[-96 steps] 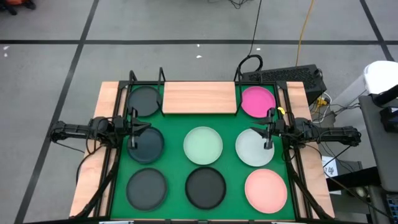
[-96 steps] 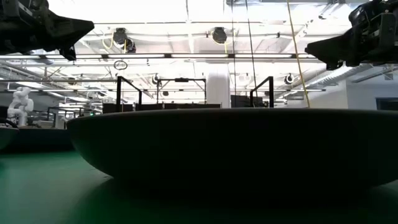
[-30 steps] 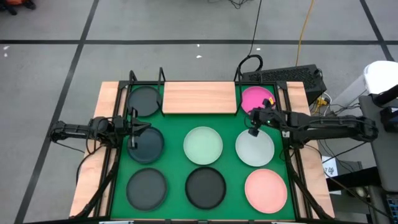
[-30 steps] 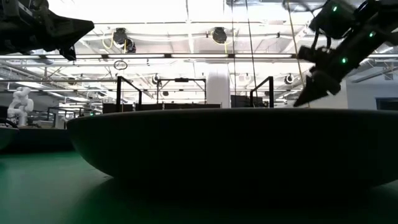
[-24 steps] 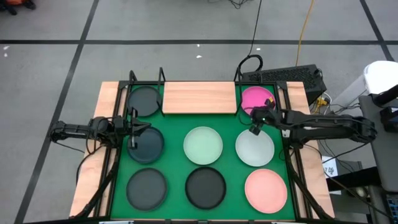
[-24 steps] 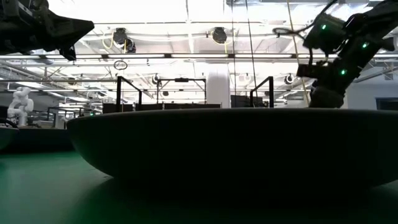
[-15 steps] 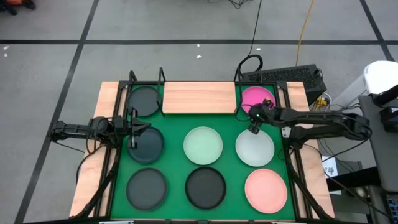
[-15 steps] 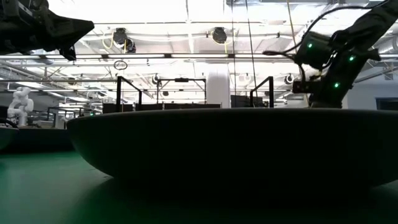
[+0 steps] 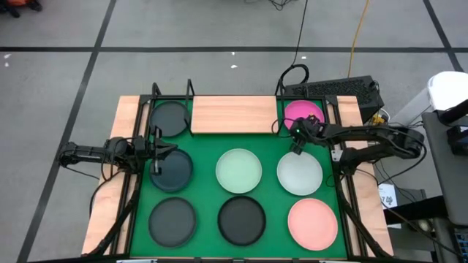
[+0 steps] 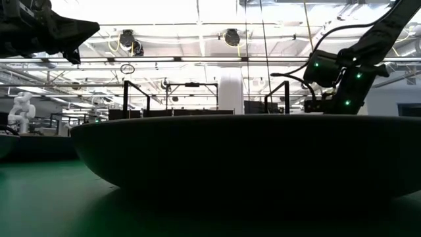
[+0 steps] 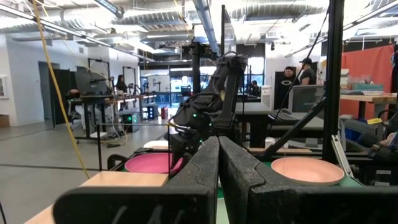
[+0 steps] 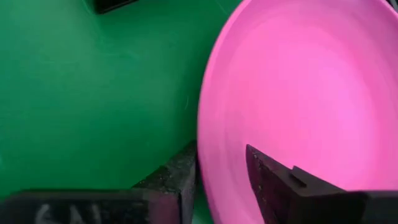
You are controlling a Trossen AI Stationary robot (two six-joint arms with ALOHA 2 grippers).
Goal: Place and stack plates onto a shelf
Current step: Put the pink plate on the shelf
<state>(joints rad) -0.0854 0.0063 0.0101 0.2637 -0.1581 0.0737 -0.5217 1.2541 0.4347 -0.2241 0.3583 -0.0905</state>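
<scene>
Eight plates lie flat on the green mat (image 9: 205, 193): several dark ones at the left and near middle, a pale green one (image 9: 239, 170), a whitish one (image 9: 300, 174), a light pink one (image 9: 313, 221) and a magenta plate (image 9: 305, 115) at the far right. The light-wood shelf (image 9: 234, 115) stands at the far edge, bare. My right gripper (image 9: 295, 140) is open and points down at the magenta plate's near-left rim (image 12: 202, 158), one finger (image 12: 173, 180) outside it and one finger (image 12: 277, 183) inside. My left gripper (image 11: 217, 163) is shut, waiting over the mid-left dark plate (image 9: 175, 169). My right gripper straddles the magenta plate's near-left rim (image 12: 200, 180) from above, one finger inside the plate and one outside over the mat. The plate lies flat on the mat. Whether either finger touches the rim, I cannot tell.
Black wire frame posts (image 9: 155, 93) stand at the shelf's ends and along the table's sides. In the low view a dark plate (image 10: 243, 155) fills the foreground and hides the right fingertips. A keyboard (image 9: 333, 89) lies beyond the far right corner.
My right gripper has moved toward the far edge and a little left, from over the whitish plate's far rim to the magenta plate's near-left rim, and has come down, tipping to point downward. The plates have stayed in place.
</scene>
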